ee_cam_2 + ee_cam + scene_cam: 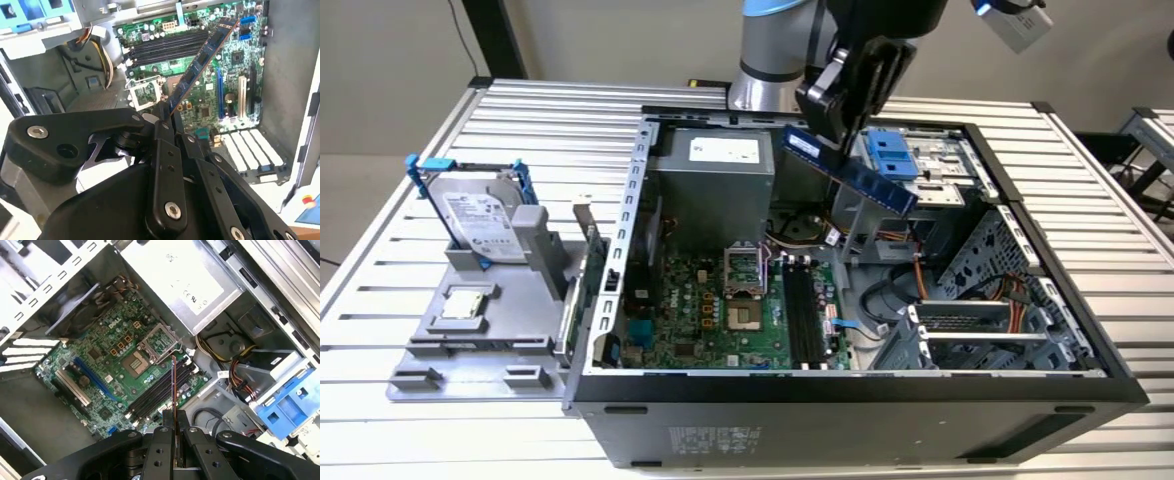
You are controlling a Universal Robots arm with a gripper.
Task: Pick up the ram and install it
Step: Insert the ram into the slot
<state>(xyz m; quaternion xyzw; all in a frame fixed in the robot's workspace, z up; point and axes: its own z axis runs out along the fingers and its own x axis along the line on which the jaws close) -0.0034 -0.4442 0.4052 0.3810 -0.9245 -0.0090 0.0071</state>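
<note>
Hand: My gripper (pixel 827 128) hangs over the far half of the open computer case (pixel 854 388). Its fingers are pinched narrow near the middle of the ram (pixel 851 172).

Ram: It is in my grip and clear of everything, up in the air above the motherboard (pixel 700 310). It touches nothing but my fingers.

Long axis: In the exterior view the stick slopes through my fingertips down toward the exterior view's right. In the second wrist view it reaches out from the gripper (pixel 166 116) as a long dark strip (pixel 200 65) across the board. In the first wrist view I see it edge-on, a thin line (pixel 173 385) rising from the gripper (pixel 173 421).

Slots: The black memory slots (pixel 803 315) lie flat on the board, running near to far. They sit just right of the empty processor socket (pixel 744 268).

Relation that counts: The slots are below my hand and nearer than it. I judge the stick tilted and not lined up with them, with open space between its lower end and the board.

Left on the stand: The hard drive (pixel 487 222) and the processor chip (pixel 464 303) sit on the grey holder (pixel 467 372). It is at the exterior view's left, well apart from my hand.

Stage: By my reading the pick is done and the seating is not.
</note>
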